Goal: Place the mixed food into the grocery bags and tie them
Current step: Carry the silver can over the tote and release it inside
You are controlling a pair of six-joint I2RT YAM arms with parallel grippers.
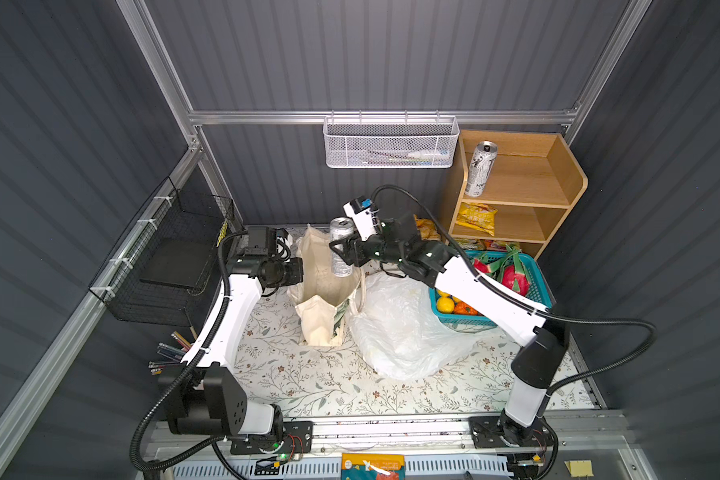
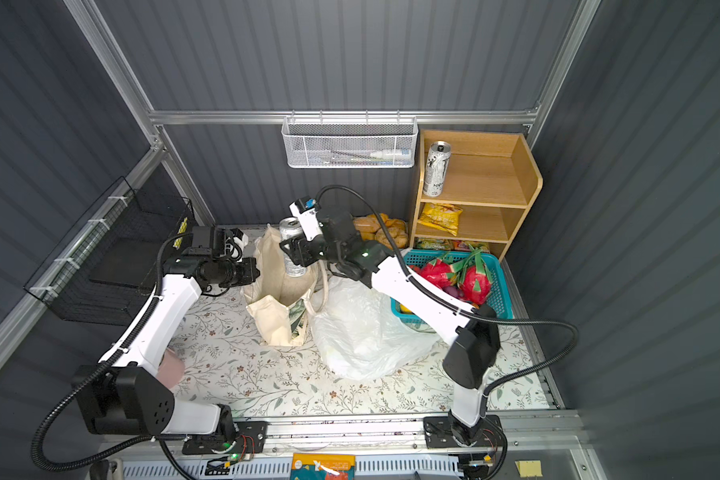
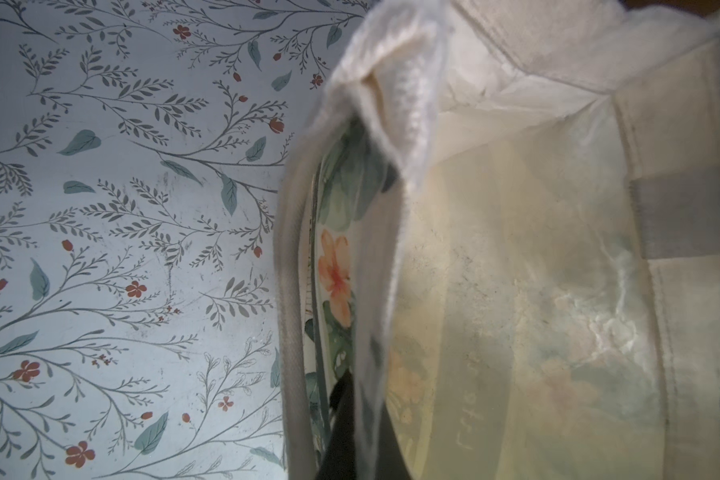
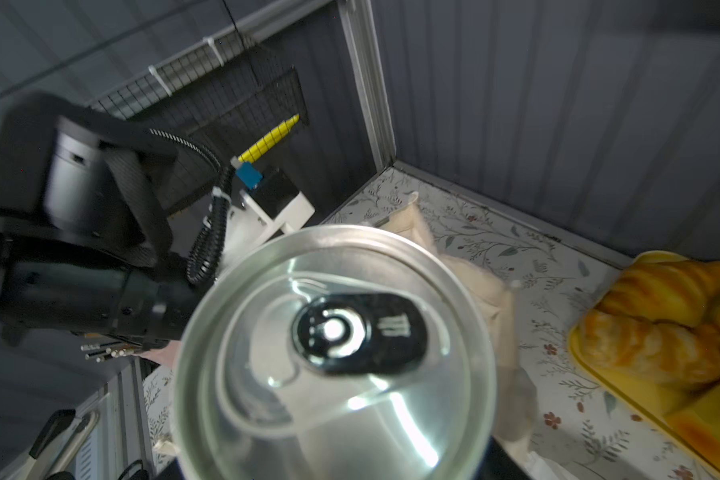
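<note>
The right fingers (image 1: 338,246) were clamped on a drink can (image 1: 341,268), held upright over the open mouth of the canvas tote (image 1: 321,316) at the far middle of the bench (image 1: 308,386). The left fingers (image 3: 341,424) were pinched together on the tote's left rim.

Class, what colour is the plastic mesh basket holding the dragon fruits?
Turquoise. The mesh basket shows best in a top view.
</note>
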